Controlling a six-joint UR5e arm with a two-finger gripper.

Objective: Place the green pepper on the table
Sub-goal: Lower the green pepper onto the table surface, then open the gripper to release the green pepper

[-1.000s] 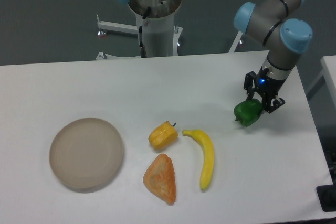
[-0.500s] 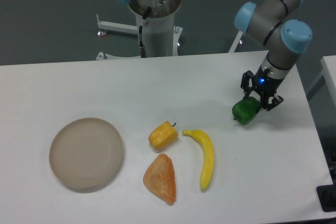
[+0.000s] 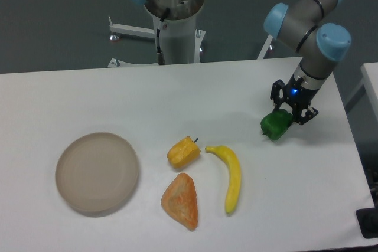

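Since a second ago, your gripper (image 3: 287,114) and the green pepper (image 3: 275,126) have shifted slightly left and up the frame, with the yellow pepper (image 3: 183,152), banana (image 3: 231,176), orange wedge (image 3: 181,200) and beige plate (image 3: 97,172) unmoved. You can see the fingers pinching the green pepper from above at the right side of the table (image 3: 177,95). Whether it touches the tabletop, you cannot tell.

The gripper (image 3: 287,114) leaves most of the green pepper (image 3: 274,126) in plain view; its fingertips cannot be made out.
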